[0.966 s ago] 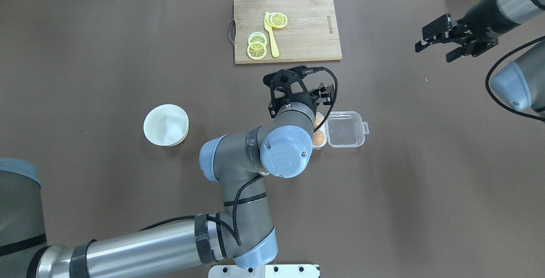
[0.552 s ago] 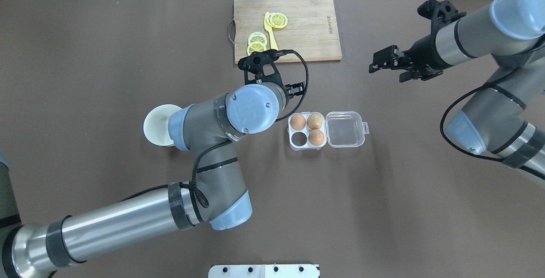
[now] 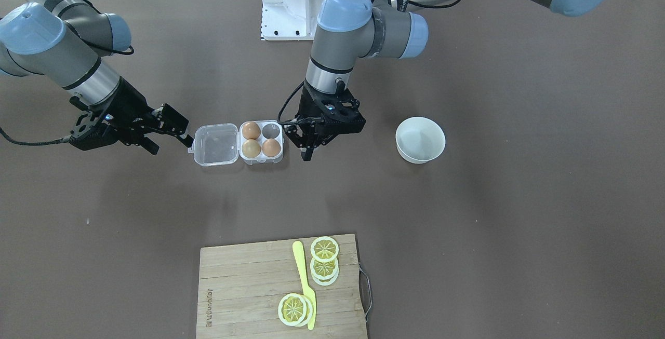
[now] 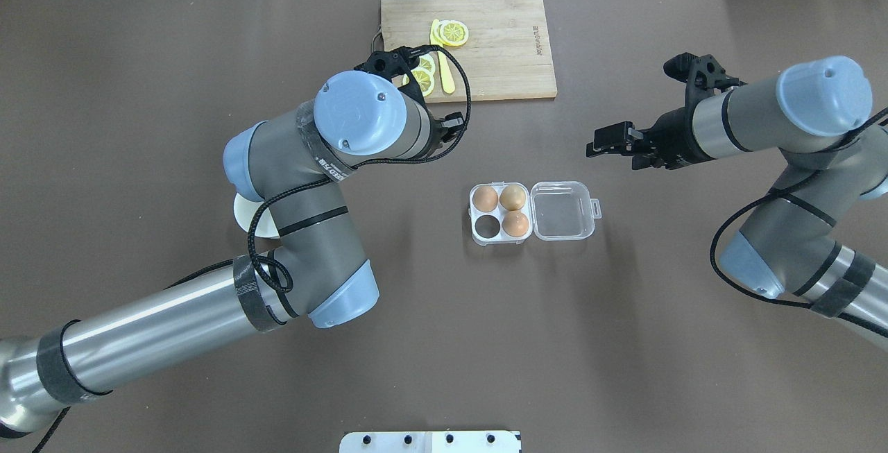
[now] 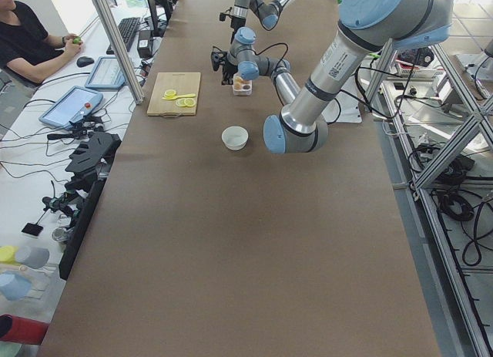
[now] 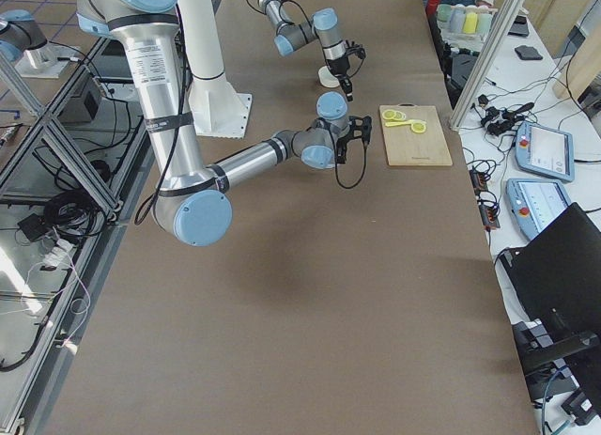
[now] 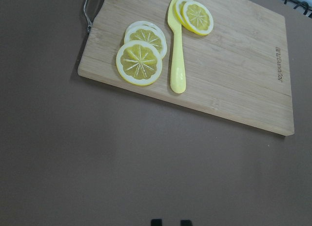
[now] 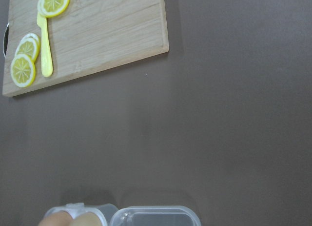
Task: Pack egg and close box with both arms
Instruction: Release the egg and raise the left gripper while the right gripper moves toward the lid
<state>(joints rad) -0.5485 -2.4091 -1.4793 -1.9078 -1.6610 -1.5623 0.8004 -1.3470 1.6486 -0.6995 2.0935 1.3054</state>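
Note:
The clear box point(image 4: 477, 234) lies open on the table, its lid point(image 4: 563, 211) flat to the right. Three eggs sit in it; the pinkish-orange egg point(image 4: 485, 198) point(image 3: 270, 147) is in the far left cell, and the near left cell point(image 4: 488, 226) is empty. My left gripper point(image 3: 298, 145) is nearly closed and empty, just beside the box's egg side, mostly hidden under its wrist in the overhead view. My right gripper point(image 4: 598, 144) point(image 3: 174, 144) is open and empty, close to the lid's latch side. The right wrist view shows the lid point(image 8: 153, 216) at its bottom edge.
A wooden cutting board point(image 4: 499, 57) with lemon slices point(image 4: 454, 32) and a yellow knife point(image 4: 444, 68) lies beyond the box. A white bowl point(image 3: 420, 139) stands left of the box, partly under my left arm in the overhead view. A seated person point(image 5: 31, 41) shows past the table's edge.
My left arm has swung left off the box, uncovering three eggs in it. My right arm has come in from the far right and lowered toward the lid.

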